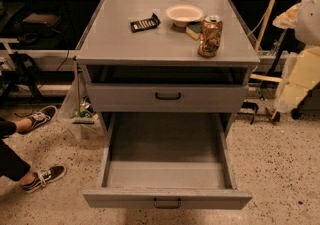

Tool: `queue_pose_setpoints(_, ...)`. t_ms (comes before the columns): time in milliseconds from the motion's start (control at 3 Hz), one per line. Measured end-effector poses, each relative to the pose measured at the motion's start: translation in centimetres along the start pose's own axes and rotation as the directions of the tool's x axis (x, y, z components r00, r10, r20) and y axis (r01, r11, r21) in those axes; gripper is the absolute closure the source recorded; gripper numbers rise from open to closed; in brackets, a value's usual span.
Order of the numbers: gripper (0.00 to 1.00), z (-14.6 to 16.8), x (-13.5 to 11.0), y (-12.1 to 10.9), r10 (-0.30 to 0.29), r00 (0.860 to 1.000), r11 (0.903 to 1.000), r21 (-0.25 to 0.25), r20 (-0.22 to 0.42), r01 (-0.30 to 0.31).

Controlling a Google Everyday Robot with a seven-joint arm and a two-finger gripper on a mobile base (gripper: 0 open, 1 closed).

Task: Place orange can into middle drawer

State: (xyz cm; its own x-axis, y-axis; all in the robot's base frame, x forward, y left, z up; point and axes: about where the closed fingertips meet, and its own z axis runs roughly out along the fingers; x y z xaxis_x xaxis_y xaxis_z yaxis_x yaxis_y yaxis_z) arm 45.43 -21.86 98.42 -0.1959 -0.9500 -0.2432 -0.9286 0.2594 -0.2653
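Note:
The orange can (210,36) stands upright on the grey cabinet top (150,44), near its front right corner. The middle drawer (167,176) is pulled wide open below, its plain grey inside bare, with a small black bar handle (167,203) on its front. My gripper is open and in view. Pale cream parts of it show at the right edge, to the right of the cabinet and apart from the can.
The like grey drawer above (167,96) is shut. A white bowl (184,14), a green-and-yellow sponge (193,30) and a dark snack packet (145,22) lie on the top. A person's feet in sneakers (42,176) are on the floor at left. A plastic bag (80,111) hangs beside the cabinet.

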Motion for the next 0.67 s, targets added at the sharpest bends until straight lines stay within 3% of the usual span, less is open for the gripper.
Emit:
queue_pose_setpoints(333, 0.00, 0.5, -0.3, -3.8, -0.035, 0.993, 0.9994, 0.000, 0.112, 0.035)
queue_pose_setpoints(667, 0.00, 1.7, -0.2, -8.3, -0.057, 0.963, 0.9983, 0.002, 0.265, 0.059)
